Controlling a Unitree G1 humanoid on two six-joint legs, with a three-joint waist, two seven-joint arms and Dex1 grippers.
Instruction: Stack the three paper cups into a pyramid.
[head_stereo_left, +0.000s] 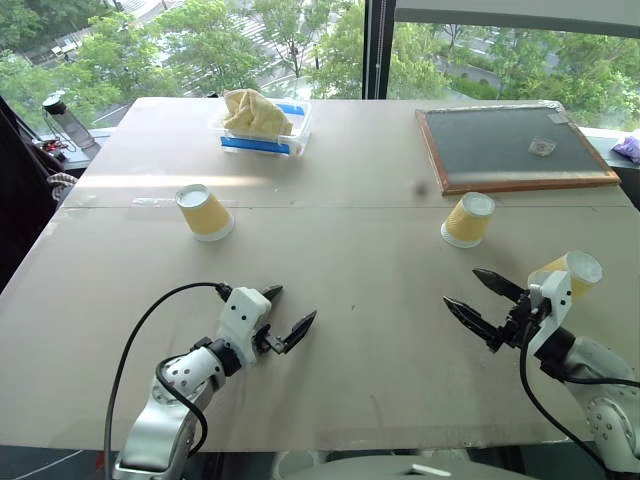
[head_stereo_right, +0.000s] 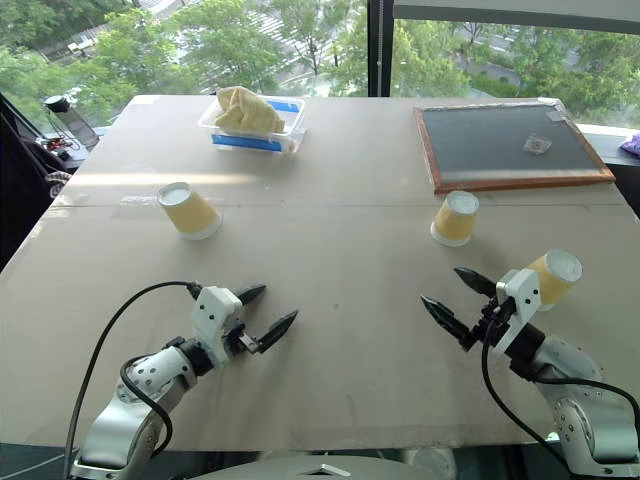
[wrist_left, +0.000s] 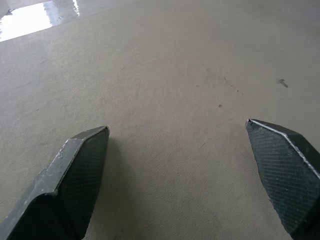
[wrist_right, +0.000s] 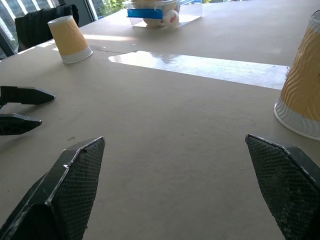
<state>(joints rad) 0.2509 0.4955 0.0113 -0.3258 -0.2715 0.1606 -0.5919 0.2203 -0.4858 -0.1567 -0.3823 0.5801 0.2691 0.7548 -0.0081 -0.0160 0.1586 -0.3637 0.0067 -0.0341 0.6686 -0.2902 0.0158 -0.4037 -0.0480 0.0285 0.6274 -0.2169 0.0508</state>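
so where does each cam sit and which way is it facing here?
Left and right eye views: on the head, looking forward and down over the table; both arms show, left end effector and right end effector open.
Left wrist view: along its own fingers at bare tabletop.
Right wrist view: along its own fingers across the table.
Shared: right wrist and eye views show the far-left paper cup, middle paper cup, plastic tub and left end effector.

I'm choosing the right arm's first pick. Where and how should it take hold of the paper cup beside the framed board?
Probably grip the middle paper cup across its yellow side wall, midway up, coming in level from the near side. It stands upside down, rim on the table, so its mouth offers no hold. The open right gripper points left of it.
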